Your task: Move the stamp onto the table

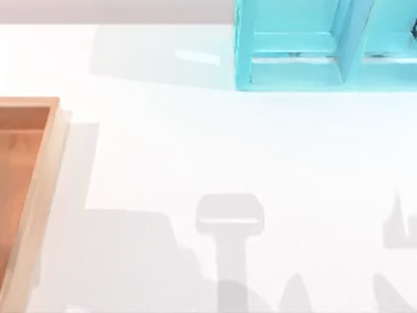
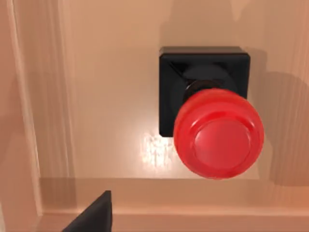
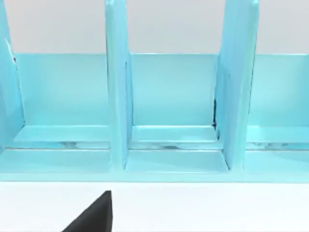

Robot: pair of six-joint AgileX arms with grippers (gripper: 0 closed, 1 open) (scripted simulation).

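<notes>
The stamp [image 2: 218, 134] stands upright on the floor of the orange-brown wooden tray [image 2: 48, 96], its red knob above its black square base, seen from above in the left wrist view. A black part of my left gripper [image 2: 94, 215] juts in at the picture's edge, apart from the stamp and over the tray's wall. In the top view the tray [image 1: 39, 195] lies at the left edge of the white table [image 1: 195, 150]. A black part of my right gripper [image 3: 94, 215] hangs over the table, facing the light-blue shelf unit [image 3: 169, 96].
The light-blue shelf unit [image 1: 293, 72] stands at the table's back right, with several open compartments. Grey shadows of the arms fall on the table's front middle and right. The tray's raised rim runs between the stamp and the table surface.
</notes>
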